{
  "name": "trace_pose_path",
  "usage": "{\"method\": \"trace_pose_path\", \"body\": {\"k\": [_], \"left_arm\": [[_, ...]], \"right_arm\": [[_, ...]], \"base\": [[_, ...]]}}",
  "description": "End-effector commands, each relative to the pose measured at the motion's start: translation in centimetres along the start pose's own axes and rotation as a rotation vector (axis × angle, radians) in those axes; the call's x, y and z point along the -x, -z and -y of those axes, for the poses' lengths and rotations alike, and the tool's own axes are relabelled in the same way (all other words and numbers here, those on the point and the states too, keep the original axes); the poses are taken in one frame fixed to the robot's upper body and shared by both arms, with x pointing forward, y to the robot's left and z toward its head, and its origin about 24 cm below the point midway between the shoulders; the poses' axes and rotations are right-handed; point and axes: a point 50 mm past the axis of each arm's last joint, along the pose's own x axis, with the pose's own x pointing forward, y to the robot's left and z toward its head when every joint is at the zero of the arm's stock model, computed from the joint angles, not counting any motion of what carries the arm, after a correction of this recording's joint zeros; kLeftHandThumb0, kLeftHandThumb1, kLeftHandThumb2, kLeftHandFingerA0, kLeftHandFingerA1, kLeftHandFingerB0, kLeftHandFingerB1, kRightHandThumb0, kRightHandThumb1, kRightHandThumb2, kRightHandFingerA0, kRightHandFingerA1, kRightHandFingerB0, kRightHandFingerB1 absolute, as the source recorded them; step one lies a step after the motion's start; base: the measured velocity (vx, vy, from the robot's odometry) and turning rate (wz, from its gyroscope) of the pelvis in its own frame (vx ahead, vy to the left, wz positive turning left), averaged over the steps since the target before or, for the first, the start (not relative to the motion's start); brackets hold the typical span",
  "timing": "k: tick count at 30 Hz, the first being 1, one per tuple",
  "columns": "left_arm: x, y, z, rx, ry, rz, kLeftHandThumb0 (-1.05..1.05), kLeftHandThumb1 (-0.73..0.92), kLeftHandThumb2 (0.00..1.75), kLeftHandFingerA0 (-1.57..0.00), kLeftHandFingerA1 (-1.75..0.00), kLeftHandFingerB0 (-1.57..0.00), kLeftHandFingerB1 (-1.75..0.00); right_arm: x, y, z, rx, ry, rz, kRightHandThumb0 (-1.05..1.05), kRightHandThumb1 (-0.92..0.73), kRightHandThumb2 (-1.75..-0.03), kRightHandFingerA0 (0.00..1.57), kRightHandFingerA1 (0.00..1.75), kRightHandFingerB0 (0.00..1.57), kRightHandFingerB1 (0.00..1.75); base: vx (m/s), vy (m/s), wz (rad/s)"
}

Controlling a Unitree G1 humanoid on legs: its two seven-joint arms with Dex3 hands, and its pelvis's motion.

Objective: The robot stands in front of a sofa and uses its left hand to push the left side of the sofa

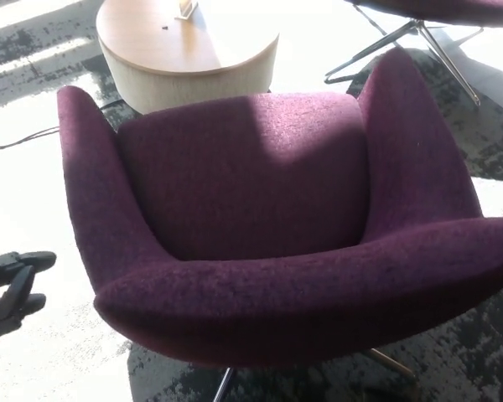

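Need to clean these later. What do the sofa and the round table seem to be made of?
Sofa: purple woven fabric, matte, with a nubby flecked texture. Round table: top looks like light wood or laminate, smooth; its pale side could be the same, hard to tell.

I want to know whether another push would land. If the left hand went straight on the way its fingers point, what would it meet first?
Probably the sofa's left side. The left hand, fingers apart and holding nothing, points right across a gap of bright floor toward it, though depth is hard to judge.
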Motion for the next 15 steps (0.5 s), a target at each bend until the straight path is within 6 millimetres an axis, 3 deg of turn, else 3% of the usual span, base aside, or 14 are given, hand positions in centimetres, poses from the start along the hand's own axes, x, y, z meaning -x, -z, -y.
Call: {"method": "trace_pose_path", "body": {"k": [1, 3, 15], "left_arm": [[0.5, 1.4, -0.5, 0.079, -0.051, 0.030, -0.86, 0.87, 0.68, -0.08, -0.35, -0.08, -0.28], [0.7, 3.4, 0.5, 0.113, -0.053, 0.010, -0.83, 0.87, 0.68, -0.08, -0.36, -0.08, -0.29], [0.4, 7.6, 4.0, 0.209, 0.007, -0.068, -0.85, 0.91, 0.70, -0.07, -0.32, -0.05, -0.27]], "right_arm": [[-0.2, -0.6, 0.9, 0.024, 0.012, 0.003, -0.69, -0.69, -0.63, 0.68, 0.42, 0.51, 0.36], [0.4, 0.2, 1.1, 0.040, 0.014, -0.020, -0.68, -0.70, -0.62, 0.69, 0.44, 0.51, 0.36], [0.5, 0.5, 1.3, 0.034, 0.022, -0.029, -0.68, -0.67, -0.61, 0.72, 0.45, 0.52, 0.37]], "base": [[0.00, 0.000, 0.00], [0.00, 0.000, 0.00], [0.00, 0.000, 0.00]]}}
